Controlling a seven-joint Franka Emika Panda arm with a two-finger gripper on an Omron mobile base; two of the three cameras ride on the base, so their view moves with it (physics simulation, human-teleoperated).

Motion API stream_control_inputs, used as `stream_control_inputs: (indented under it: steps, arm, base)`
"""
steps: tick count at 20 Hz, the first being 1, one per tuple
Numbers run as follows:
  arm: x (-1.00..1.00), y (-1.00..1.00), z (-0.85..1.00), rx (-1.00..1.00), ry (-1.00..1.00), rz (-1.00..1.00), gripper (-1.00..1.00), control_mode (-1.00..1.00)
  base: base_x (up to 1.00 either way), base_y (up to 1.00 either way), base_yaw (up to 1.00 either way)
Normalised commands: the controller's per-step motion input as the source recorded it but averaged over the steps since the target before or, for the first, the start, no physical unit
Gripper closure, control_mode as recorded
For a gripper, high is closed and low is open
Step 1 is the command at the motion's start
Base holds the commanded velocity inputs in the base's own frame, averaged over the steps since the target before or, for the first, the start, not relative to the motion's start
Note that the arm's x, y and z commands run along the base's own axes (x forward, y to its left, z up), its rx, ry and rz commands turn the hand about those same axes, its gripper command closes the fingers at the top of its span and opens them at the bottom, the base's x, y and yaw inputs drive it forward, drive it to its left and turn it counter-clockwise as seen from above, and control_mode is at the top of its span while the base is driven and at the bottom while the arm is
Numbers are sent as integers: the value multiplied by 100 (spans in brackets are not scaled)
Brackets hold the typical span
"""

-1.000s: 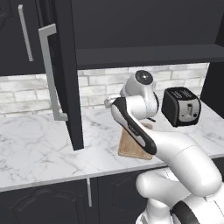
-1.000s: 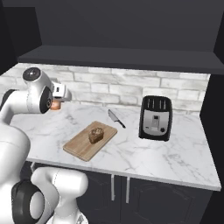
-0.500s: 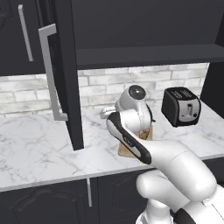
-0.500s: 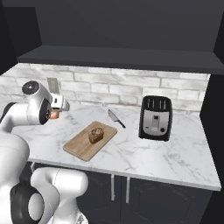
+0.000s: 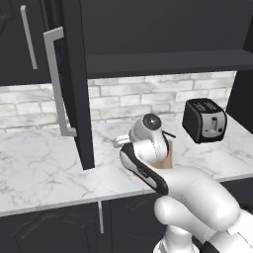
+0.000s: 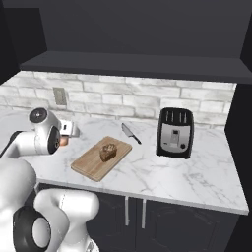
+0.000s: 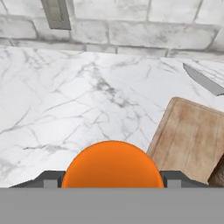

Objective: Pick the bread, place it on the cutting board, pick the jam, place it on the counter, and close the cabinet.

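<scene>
The big dark cabinet [image 5: 69, 79] hangs on the wall with its door swung open, and under it runs the long white marble surface [image 6: 162, 172] with a black toaster [image 6: 174, 132] standing at the back. The wooden cutting board [image 6: 93, 160] lies flat on the surface with the brown bread [image 6: 108, 152] sitting on it, and a knife [image 6: 130, 132] lies just behind the board. The hand [image 7: 112, 181] pinches the orange jam [image 7: 111, 165] between its two fingers, above the marble just beside the board.
</scene>
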Motion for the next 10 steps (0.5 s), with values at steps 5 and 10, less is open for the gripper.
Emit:
stream_control_inputs:
  steps: [5,10]
  arm:
    - [0,1,-56,0,-2,0,100,-100]
    - [0,2,-56,0,-3,0,100,-100]
  base:
    - [0,0,0]
    - [0,0,0]
